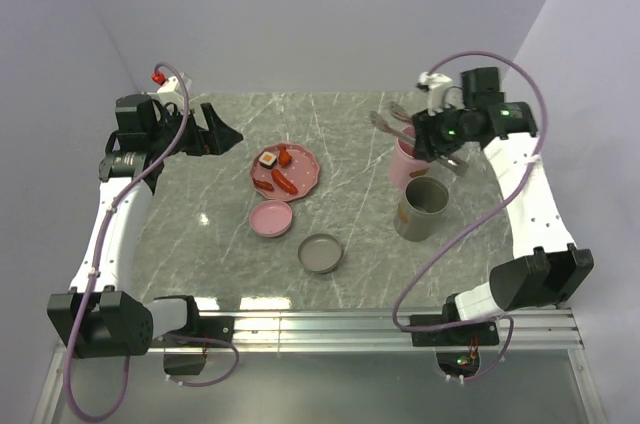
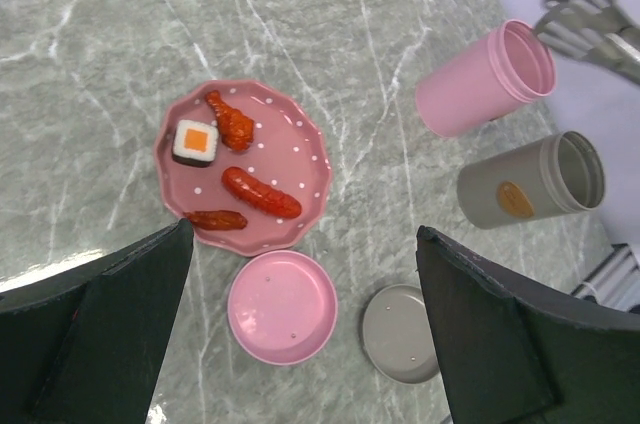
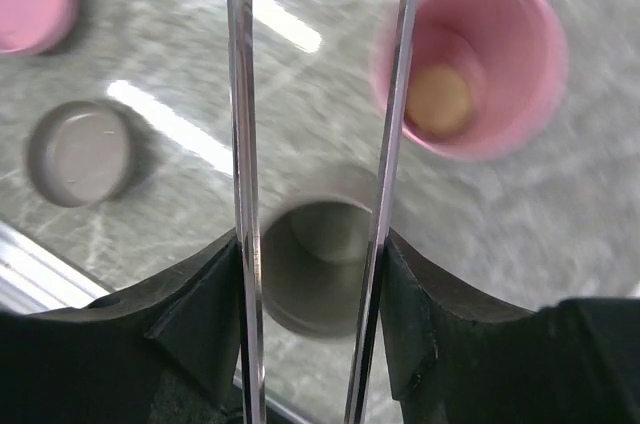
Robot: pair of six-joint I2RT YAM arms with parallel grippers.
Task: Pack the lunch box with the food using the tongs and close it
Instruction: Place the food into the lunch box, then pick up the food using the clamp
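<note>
The tongs (image 1: 392, 122) are clamped in the right jaws, which press on the two slim arms from either side. In the right wrist view the tongs' arms stand apart and run nearly parallel. Their tips are off the counter (image 1: 340, 114), by the far side of the pink tub (image 1: 404, 166).

The pink tub stands upright and uncapped near the right edge. A beige ball (image 3: 440, 102) lies in its bottom, though that view is blurred. The olive-grey tub (image 1: 423, 208) stands just beside it, on the side toward the near edge, also upright and open.

The pink lid (image 1: 271, 218) and the grey lid (image 1: 320, 253) lie rim up around mid-counter, slightly apart. The pink lid is just beside the dotted plate (image 1: 300, 194). On the plate are a sushi roll (image 2: 194, 141) and three red pieces, the longest a sausage (image 2: 260, 193).

The right arm (image 1: 525, 194) climbs from its base at the near right corner along the right edge. It bends sharply at the elbow and turns inward, so the wrist is above the pink tub.

The left arm (image 1: 115, 219) runs from the near left corner up the left edge. Its wrist is turned inward at the far left corner, off the counter. The left jaws are wide apart and hold nothing, facing the plate.
</note>
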